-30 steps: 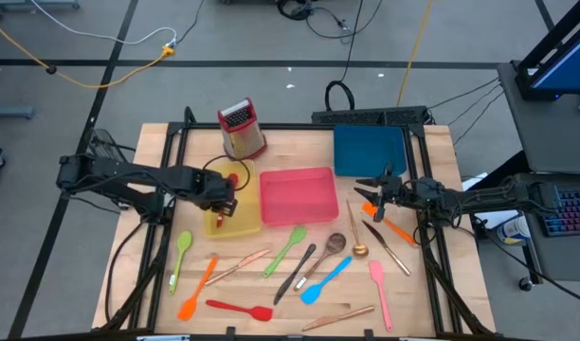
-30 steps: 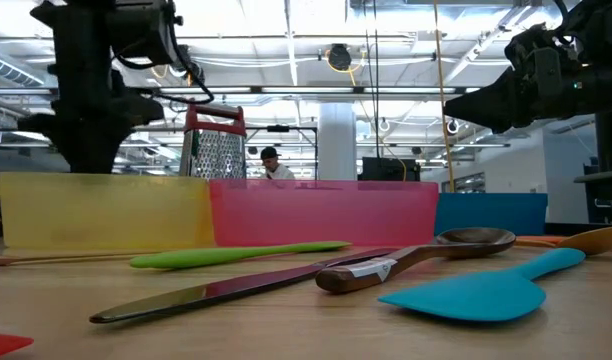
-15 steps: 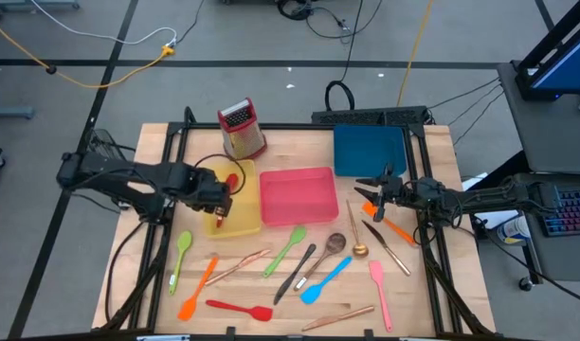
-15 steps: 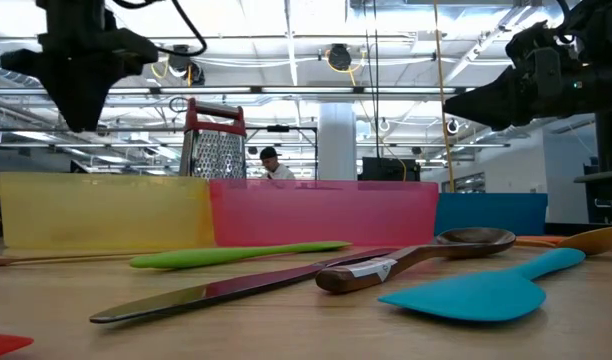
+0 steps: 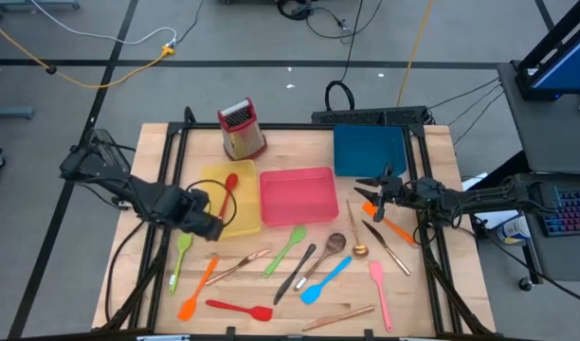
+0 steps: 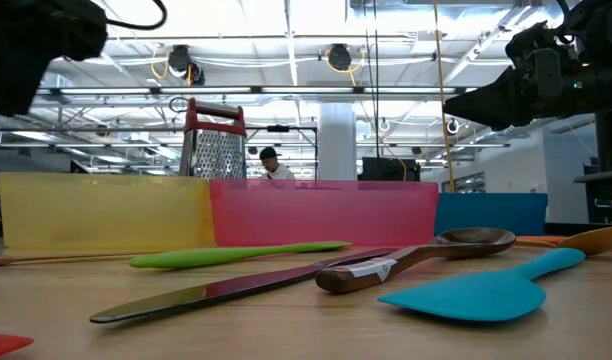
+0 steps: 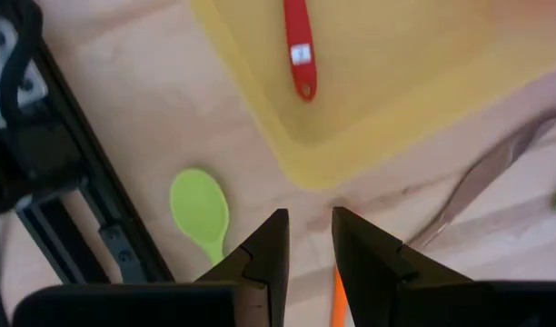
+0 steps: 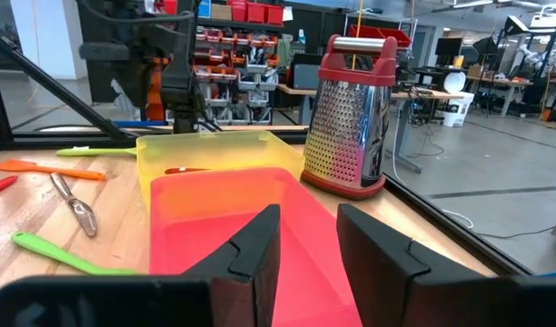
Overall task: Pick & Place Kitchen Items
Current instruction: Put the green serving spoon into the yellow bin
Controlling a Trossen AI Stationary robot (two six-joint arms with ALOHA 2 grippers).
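Observation:
A red spoon (image 5: 229,185) lies flat in the yellow tray (image 5: 241,216); the left wrist view shows its handle (image 7: 298,45). My left gripper (image 5: 207,227) points down above the table just off that tray's near left corner, open, fingers a little apart and nothing between them (image 7: 310,250). Below it lie a green spoon (image 7: 199,207) and an orange spatula (image 5: 197,289). My right gripper (image 5: 366,185) waits level by the pink tray's (image 5: 298,216) right side, open and empty (image 8: 307,245). Several more utensils lie flat on the near half of the table.
A metal grater (image 5: 241,130) stands behind the yellow tray, and a blue tray (image 5: 369,150) sits at the far right. Green (image 5: 285,248), blue (image 5: 323,279), pink (image 5: 378,289) and red (image 5: 238,308) spatulas, a dark knife (image 5: 298,270) and copper cutlery (image 5: 238,265) crowd the near table.
My left gripper has risen from over the yellow tray and swung toward the table's near left, past the tray's corner. It keeps pointing down, with its finger gap unchanged. The red spoon stays in the tray.

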